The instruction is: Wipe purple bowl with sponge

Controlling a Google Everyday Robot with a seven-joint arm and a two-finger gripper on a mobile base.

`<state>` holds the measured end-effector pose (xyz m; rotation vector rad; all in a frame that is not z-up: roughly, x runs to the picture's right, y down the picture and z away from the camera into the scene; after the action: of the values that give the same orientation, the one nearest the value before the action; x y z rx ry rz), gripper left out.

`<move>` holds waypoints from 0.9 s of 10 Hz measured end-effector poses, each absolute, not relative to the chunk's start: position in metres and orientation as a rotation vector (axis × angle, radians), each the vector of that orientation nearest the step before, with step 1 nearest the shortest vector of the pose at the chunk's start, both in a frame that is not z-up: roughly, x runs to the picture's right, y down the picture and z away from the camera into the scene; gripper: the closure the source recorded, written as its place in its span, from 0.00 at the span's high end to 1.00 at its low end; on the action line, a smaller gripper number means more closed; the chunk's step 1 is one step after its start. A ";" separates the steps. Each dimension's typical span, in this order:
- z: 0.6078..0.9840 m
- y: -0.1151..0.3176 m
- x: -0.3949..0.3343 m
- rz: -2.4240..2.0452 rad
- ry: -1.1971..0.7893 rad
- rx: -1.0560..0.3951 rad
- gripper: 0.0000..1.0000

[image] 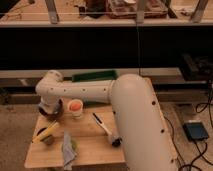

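The purple bowl (56,114) sits at the back left of the wooden table (92,145), and the gripper hides most of it. My gripper (48,109) hangs from the white wrist (50,85) and reaches down into or right over the bowl. I cannot make out the sponge; it may be hidden under the gripper. The white cup with orange inside (75,107) stands just right of the bowl.
A green rectangular tray (95,76) lies at the table's back edge behind my arm. A banana (46,132) lies front left, a cloth with something green (68,148) at the front, and a brush with a dark head (105,128) to the right. A blue box (195,131) is on the floor.
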<state>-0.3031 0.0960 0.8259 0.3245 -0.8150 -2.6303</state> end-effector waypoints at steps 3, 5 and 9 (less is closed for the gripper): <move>0.821 0.083 -0.274 -2.604 -0.781 0.315 0.03; 0.820 0.076 -0.270 -2.591 -0.764 0.310 0.03; 0.842 0.059 -0.292 -2.594 -0.757 0.284 0.03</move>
<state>-0.2922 0.0591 0.8417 0.2838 -0.7574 -2.5945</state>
